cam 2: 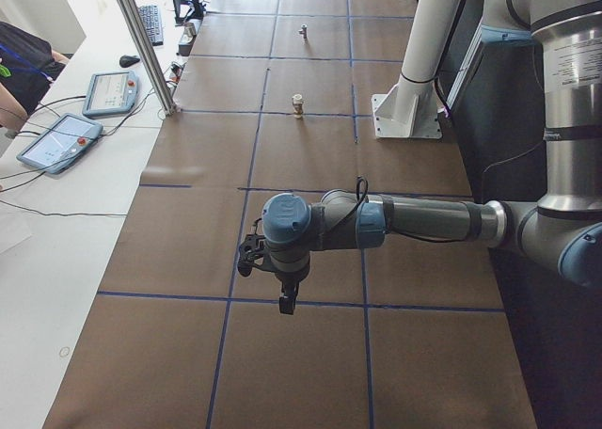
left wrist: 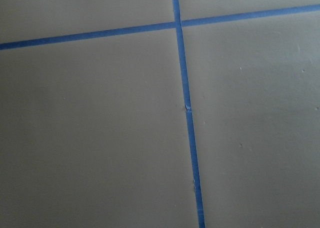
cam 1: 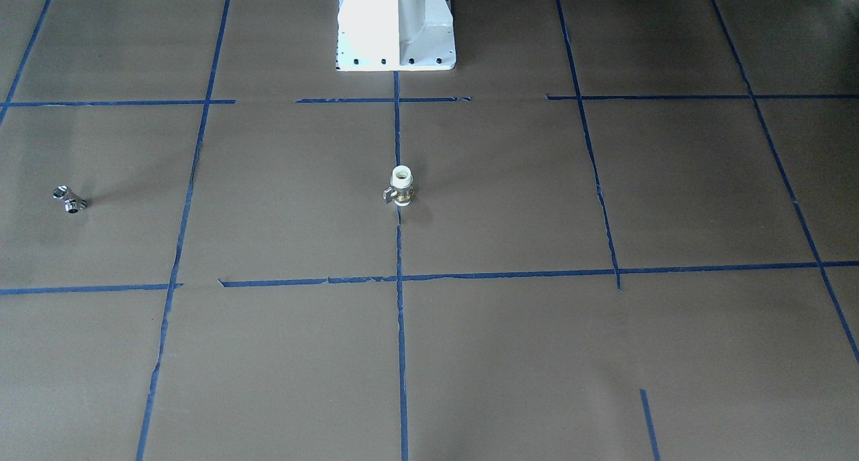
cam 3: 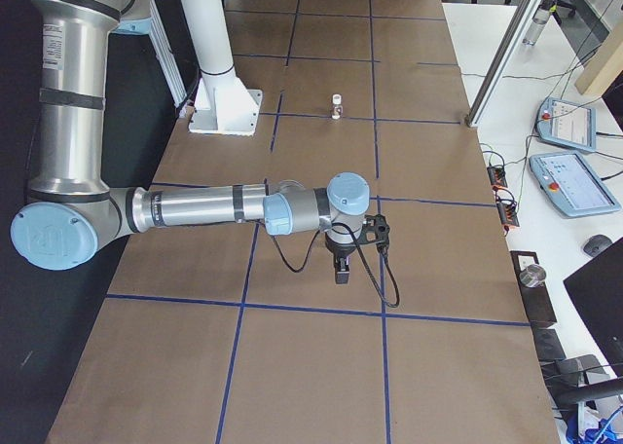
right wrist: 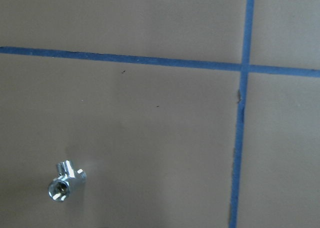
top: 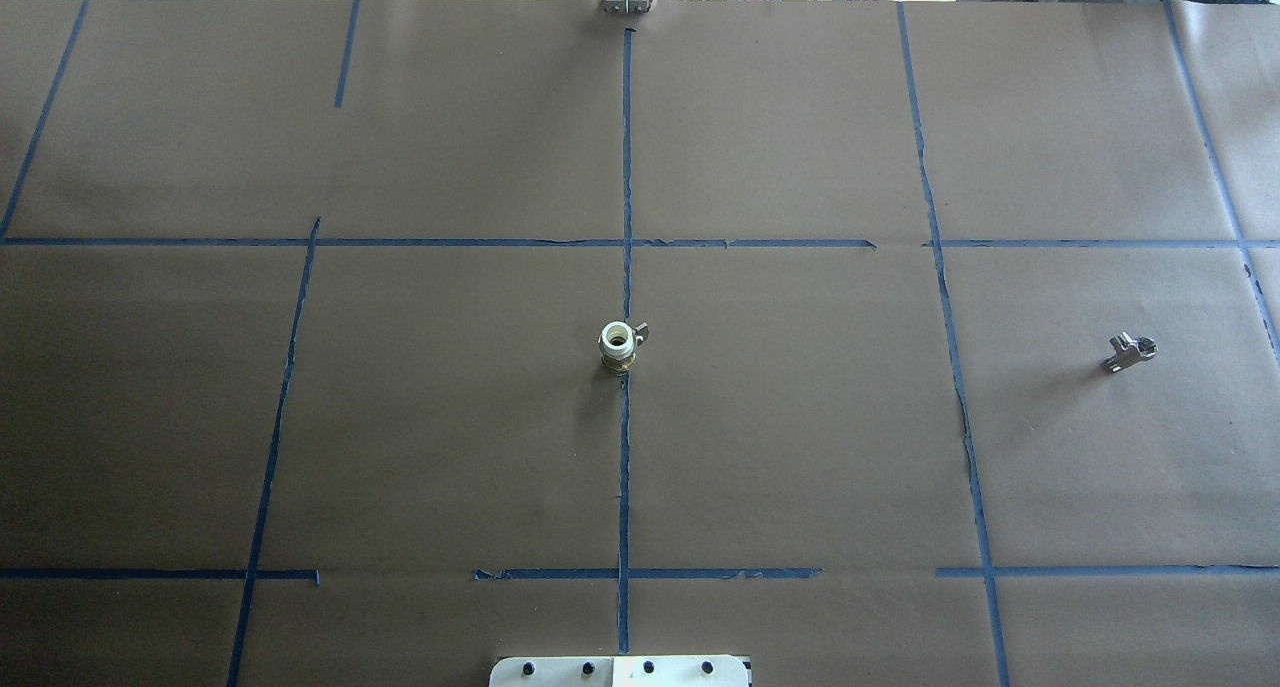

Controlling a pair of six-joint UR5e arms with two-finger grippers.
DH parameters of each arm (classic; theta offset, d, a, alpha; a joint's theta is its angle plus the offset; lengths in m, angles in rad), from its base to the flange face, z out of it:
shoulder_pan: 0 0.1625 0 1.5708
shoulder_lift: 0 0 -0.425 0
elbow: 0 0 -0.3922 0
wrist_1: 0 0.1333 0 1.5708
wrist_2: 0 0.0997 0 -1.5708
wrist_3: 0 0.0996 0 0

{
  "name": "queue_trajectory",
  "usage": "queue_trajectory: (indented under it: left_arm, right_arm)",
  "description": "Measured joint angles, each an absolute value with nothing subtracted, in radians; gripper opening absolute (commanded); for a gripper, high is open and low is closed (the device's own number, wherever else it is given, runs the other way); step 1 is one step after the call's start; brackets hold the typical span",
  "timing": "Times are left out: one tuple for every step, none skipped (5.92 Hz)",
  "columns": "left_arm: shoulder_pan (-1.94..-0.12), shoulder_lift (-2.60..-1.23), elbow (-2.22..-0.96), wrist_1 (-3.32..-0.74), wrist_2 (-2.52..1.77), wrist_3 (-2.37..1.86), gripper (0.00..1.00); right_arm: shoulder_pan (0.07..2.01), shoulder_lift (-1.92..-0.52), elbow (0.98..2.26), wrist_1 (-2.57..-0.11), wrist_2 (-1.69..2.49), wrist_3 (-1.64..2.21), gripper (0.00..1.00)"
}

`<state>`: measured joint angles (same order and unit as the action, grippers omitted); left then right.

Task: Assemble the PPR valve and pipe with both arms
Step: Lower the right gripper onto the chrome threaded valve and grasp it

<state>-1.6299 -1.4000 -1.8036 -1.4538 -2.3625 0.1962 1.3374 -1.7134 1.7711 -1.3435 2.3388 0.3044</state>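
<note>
The PPR valve (cam 1: 401, 186) stands upright on the middle tape line, white ends, brass band, small grey lever; it also shows in the overhead view (top: 620, 345). The chrome pipe (cam 1: 70, 200) lies far on my right side (top: 1130, 351) and in the right wrist view (right wrist: 65, 180), lower left. My left gripper (cam 2: 287, 299) hangs over the table's left end, far from the valve. My right gripper (cam 3: 341, 267) hangs over the right end, near the pipe. Both show only in side views, so I cannot tell whether they are open or shut.
Brown paper with a blue tape grid (top: 625, 467) covers the table. The white robot pedestal (cam 1: 396, 31) stands at the robot's edge. Teach pendants (cam 2: 56, 142) (cam 3: 565, 123) and an aluminium post (cam 2: 141, 43) stand beside the table. A person (cam 2: 19, 62) is at one side.
</note>
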Motion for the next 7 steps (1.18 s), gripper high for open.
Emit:
queue_trajectory:
  left_arm:
    - [-1.630,-1.399,-1.804,-1.461,-2.362,0.192,1.00]
    - [-1.631,-1.399,-1.805,-1.463,-2.362,0.191,1.00]
    - [-1.631,-1.399,-1.806,-1.463,-2.362,0.190,1.00]
    - [-1.631,-1.399,-1.807,-1.463,-2.362,0.190,1.00]
    - [-1.631,-1.399,-1.806,-1.465,-2.362,0.189,1.00]
    - [-1.631,-1.399,-1.804,-1.467,-2.362,0.189,1.00]
    - [-1.631,-1.399,-1.803,-1.468,-2.362,0.189,1.00]
  right_arm:
    - [1.251,-1.738,1.767,-1.203,2.306,0.462,1.00]
    - [1.167,-1.744,1.765,-1.117,2.265,0.574,1.00]
    - [1.093,-1.742,1.764,-1.069,2.226,0.635,1.00]
    - [1.039,-1.740,1.764,-1.042,2.196,0.656,1.00]
    - [0.999,-1.735,1.764,-1.029,2.164,0.662,0.99]
    - [0.965,-1.725,1.758,-1.024,2.134,0.663,0.98]
    - [0.948,-1.705,1.741,-1.022,2.122,0.662,0.96]
